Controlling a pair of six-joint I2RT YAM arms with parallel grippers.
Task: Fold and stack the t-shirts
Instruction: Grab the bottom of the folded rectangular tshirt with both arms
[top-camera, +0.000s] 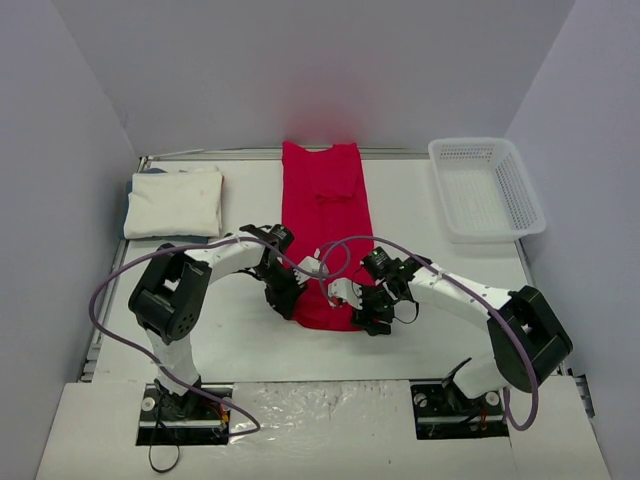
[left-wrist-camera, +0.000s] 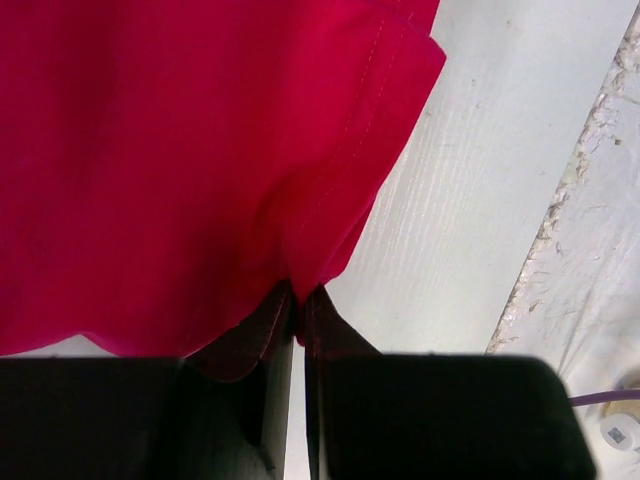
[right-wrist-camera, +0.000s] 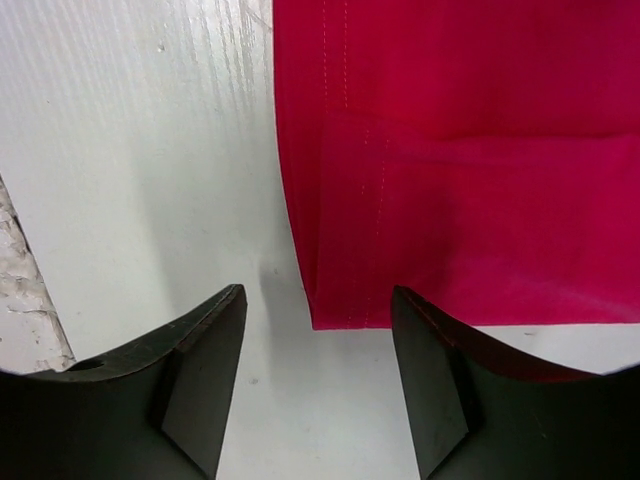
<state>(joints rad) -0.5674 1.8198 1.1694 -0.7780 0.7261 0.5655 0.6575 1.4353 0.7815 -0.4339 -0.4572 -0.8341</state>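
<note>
- Top view: the red shirt (top-camera: 325, 215) lies on the table (top-camera: 240, 340) as a long narrow strip, sides already folded in, running from between the arms to the far edge. The white shirt (top-camera: 175, 203) sits as a folded rectangle at the far left, well apart from it. A basket (top-camera: 485, 232) stands at the far right.
- Top view: the left pincer (top-camera: 285, 298) and right pincer (top-camera: 368, 312) are both down at the near end of the strip, one at each corner.
- Left wrist view: the left pincer (left-wrist-camera: 300, 300) is closed tight on the hem of the red shirt (left-wrist-camera: 180, 170). Cloth puckers into the jaws, and the corner next to it droops free.
- Right wrist view: the right pincer (right-wrist-camera: 318, 292) stands wide. Its fingers (right-wrist-camera: 205, 370) straddle the near corner of the red shirt (right-wrist-camera: 470, 180), where layered edges and stitch lines show. It holds nothing yet.
- Handling, our judgement: the cloth is light, limp and not fragile. It will sag and slide open unless both near corners are held.
- Where to grip: we would pinch the right corner through all layers at the stitched hem, matching the left hold. Then the near end can be carried toward the far end.
</note>
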